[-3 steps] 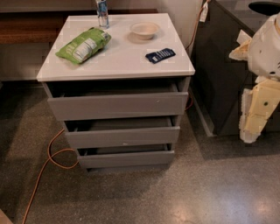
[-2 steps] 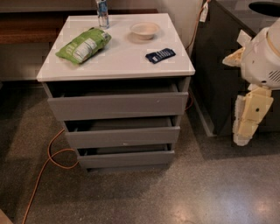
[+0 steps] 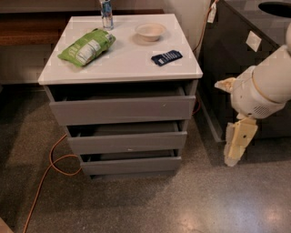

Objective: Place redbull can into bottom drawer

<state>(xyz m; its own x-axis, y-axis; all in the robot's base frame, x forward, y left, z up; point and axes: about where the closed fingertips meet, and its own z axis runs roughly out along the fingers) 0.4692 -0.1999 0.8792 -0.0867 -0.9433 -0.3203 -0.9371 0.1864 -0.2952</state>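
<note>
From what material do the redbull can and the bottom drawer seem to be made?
The redbull can: probably metal, silver-blue sheen. The bottom drawer: likely painted or laminated board, flat matte grey front. The gripper hangs right of the cabinet, far from both.

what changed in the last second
The hand, off to the right of the bottom drawer, has dropped lower and a bit left. Nothing was taken or let go. The can, bag, bowl, packet and drawer stayed put.
</note>
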